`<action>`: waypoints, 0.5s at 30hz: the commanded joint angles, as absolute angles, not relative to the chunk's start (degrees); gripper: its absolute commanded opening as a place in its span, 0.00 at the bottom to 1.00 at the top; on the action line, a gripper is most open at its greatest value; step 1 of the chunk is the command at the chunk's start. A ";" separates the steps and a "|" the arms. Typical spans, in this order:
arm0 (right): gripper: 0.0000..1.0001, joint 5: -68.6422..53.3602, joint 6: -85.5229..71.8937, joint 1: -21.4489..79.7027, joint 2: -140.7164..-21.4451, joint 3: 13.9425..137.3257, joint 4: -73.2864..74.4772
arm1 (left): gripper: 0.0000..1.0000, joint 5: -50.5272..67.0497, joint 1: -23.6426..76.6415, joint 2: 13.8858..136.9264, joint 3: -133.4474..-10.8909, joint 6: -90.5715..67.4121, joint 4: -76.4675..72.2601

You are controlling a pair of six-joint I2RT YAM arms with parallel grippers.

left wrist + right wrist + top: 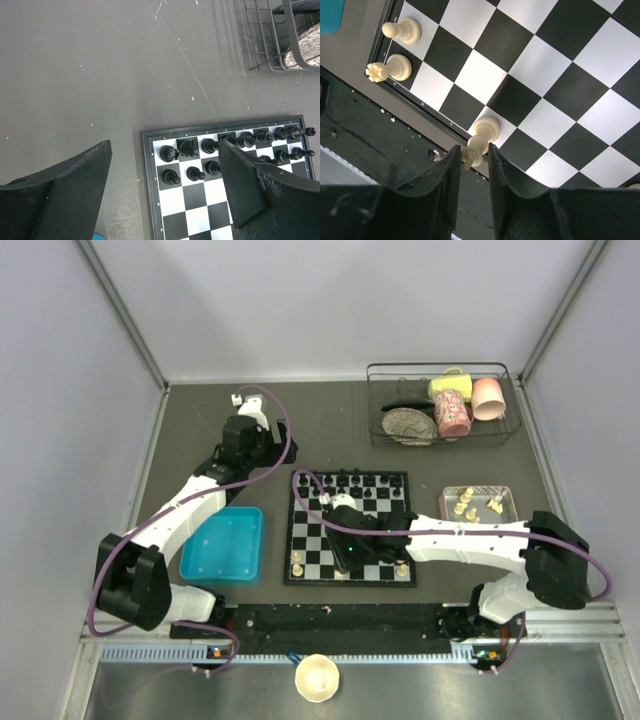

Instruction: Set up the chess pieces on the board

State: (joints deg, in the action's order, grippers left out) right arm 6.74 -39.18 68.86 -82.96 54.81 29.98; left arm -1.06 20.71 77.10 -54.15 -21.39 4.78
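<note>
Cream chess piece (pixel 481 135) between right gripper (pixel 473 150) jaws

A blue tray (pixel 222 545) lies left of centre on the dark table (pixel 300 430). At upper right, a wire rack (pixel 400 368) holds a patterned plate (pixel 408 424), a yellow mug (pixel 450 386) and pink cups (pixel 453 412). A cream cup (pixel 317 678) sits bottom centre.

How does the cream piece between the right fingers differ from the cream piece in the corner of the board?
The corner piece has a notched, castle-like top; the other piece, between the right fingers, has a rounded one. The corner piece stands free; the other piece has a finger close on each side of its top. Both are cream and stand on the board's near row.
</note>
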 commanded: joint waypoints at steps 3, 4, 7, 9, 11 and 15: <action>0.29 6.77 -38.85 69.61 -83.85 55.28 29.18 | 0.91 -0.62 20.48 76.99 -54.05 -21.80 2.37; 0.29 6.85 -38.85 69.61 -83.85 55.28 29.27 | 0.91 -0.62 20.48 76.99 -54.14 -21.88 2.37; 0.30 6.85 -38.93 69.61 -83.85 55.20 29.53 | 0.91 -0.62 20.48 76.99 -54.14 -21.80 2.37; 0.29 6.77 -38.76 69.61 -83.85 55.20 29.53 | 0.91 -0.61 20.48 76.91 -54.14 -21.88 2.37; 0.23 6.85 -38.67 69.61 -83.93 55.37 29.71 | 0.91 -0.61 20.57 76.99 -54.14 -21.88 2.37; 0.10 6.68 -38.67 69.61 -83.94 55.20 29.79 | 0.91 -0.62 20.48 77.08 -54.23 -21.88 2.29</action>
State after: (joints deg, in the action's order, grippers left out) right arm 6.26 -39.07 68.88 -83.44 54.81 29.91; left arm -1.04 20.71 77.10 -54.15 -21.37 4.78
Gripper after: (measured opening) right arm 0.155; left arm 0.915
